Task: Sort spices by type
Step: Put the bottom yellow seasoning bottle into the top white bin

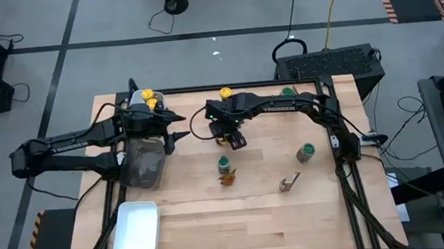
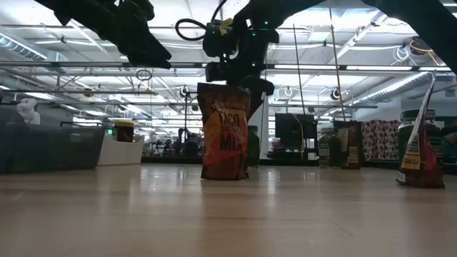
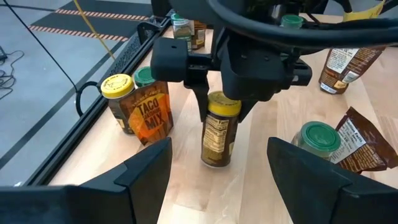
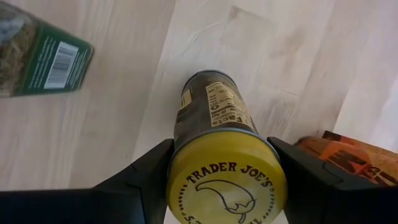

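right gripper is clamped on a yellow-lid jar (top-held); it could swing into the taco mix packet just beside it.

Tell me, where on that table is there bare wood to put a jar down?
The widest bare wood lies along the near edge, between the white tray and the lone packet. Another patch sits between the green-lid jar and the middle jar with packet. It is crowded near the grey tray and both grippers.
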Available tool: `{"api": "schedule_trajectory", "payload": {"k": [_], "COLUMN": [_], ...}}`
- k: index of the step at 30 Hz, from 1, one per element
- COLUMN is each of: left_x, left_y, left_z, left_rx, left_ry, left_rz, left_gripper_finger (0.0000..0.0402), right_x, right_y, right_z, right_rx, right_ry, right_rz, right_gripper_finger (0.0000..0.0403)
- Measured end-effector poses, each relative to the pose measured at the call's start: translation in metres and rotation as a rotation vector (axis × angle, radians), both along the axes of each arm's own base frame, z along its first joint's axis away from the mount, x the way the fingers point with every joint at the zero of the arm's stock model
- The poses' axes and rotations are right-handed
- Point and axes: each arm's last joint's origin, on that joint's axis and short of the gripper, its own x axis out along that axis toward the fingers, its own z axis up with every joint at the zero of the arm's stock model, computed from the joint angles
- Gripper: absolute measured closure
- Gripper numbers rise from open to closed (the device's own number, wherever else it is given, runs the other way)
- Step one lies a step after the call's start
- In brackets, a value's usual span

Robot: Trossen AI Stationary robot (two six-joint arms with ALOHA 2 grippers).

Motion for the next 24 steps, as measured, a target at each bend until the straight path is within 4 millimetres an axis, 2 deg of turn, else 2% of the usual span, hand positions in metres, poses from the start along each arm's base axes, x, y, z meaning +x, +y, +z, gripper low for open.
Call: {"api": "schedule_trajectory", "payload": {"k": [5,15,19,24], "left_x": [0.0,0.0,0.0,0.0], "left_y": [0.0,0.0,0.0,0.0], "left_z": [0.0,0.0,0.0,0.0], "left_rx": [0.0,0.003,0.003,0.003], "left_ry": [0.0,0.002,0.002,0.002], "left_rz": [0.0,-0.002,-0.002,-0.002], "left_gripper_finger": [0.0134,0.0134,0.0134,0.0134], "right_x": [0.002,0.002,0.004,0.008], "right_y": [0.0,0.0,-0.001,-0.002], "right_z": [0.001,0.002,0.015,0.047], "right_rx": [0.001,0.0,-0.005,-0.015], "right_ry": [-0.022,-0.021,-0.046,-0.108], "right_rz": [-0.019,-0.032,-0.032,-0.04], "right_gripper_finger": [0.0173,0.0116,0.0103,0.0102]}}
